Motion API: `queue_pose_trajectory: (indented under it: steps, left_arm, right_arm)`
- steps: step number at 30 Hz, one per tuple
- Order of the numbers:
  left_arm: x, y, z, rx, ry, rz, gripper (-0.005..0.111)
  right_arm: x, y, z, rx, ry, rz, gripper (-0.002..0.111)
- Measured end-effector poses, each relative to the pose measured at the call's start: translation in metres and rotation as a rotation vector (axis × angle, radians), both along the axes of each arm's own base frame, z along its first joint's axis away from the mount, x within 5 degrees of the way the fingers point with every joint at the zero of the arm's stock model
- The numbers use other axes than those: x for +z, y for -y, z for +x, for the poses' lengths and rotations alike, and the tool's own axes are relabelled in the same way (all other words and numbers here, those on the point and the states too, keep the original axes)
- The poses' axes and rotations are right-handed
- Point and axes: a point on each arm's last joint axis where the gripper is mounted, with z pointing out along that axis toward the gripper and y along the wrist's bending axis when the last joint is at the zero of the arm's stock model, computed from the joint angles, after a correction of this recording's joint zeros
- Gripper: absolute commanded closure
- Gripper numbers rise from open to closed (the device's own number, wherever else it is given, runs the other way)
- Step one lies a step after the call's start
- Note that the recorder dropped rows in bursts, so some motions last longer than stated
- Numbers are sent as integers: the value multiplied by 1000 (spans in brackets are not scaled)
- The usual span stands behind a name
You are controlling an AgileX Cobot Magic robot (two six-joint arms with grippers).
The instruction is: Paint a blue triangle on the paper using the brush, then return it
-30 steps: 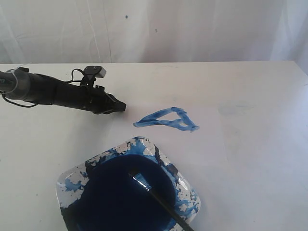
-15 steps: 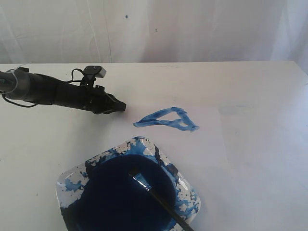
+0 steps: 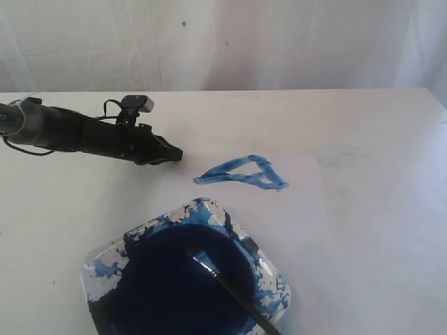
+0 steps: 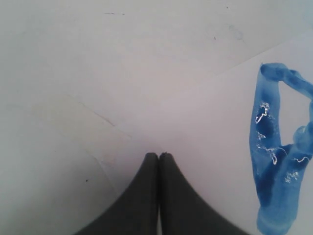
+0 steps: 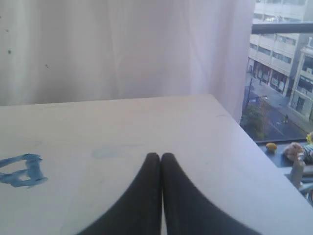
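Observation:
The blue triangle (image 3: 242,173) is painted on the paper (image 4: 210,127), whose edge shows only faintly against the table. The brush (image 3: 230,289) lies in the paint dish (image 3: 274,271), its bristles resting in the dark blue pool and its black handle running off the bottom of the exterior view. My left gripper (image 3: 177,152) (image 4: 159,154) rests low over the table just left of the triangle (image 4: 279,161), shut and holding nothing. My right gripper (image 5: 160,155) is shut and empty too. It is out of the exterior view and faces the table with the triangle (image 5: 22,170) off to one side.
The square dish, splattered blue, stands at the front of the table (image 3: 363,230). A white curtain (image 3: 279,42) hangs behind the table. In the right wrist view the table's edge (image 5: 244,137) drops off toward a window.

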Motion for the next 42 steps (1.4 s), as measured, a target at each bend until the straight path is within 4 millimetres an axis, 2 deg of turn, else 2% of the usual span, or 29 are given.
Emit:
queue_pose_trajectory:
  steps: [5, 16, 29, 42]
  left_arm:
    - [0, 0, 0, 0, 0, 0, 107]
    - [0, 0, 0, 0, 0, 0, 107]
    - [0, 0, 0, 0, 0, 0, 107]
    - [0, 0, 0, 0, 0, 0, 107]
  right_arm:
    - [-16, 2, 2, -46, -43, 74, 108]
    - [-21, 3, 2, -61, -92, 92, 108]
    - [-28, -1, 0, -11, -167, 34, 108]
    - [-28, -1, 0, -12, -175, 28, 108]
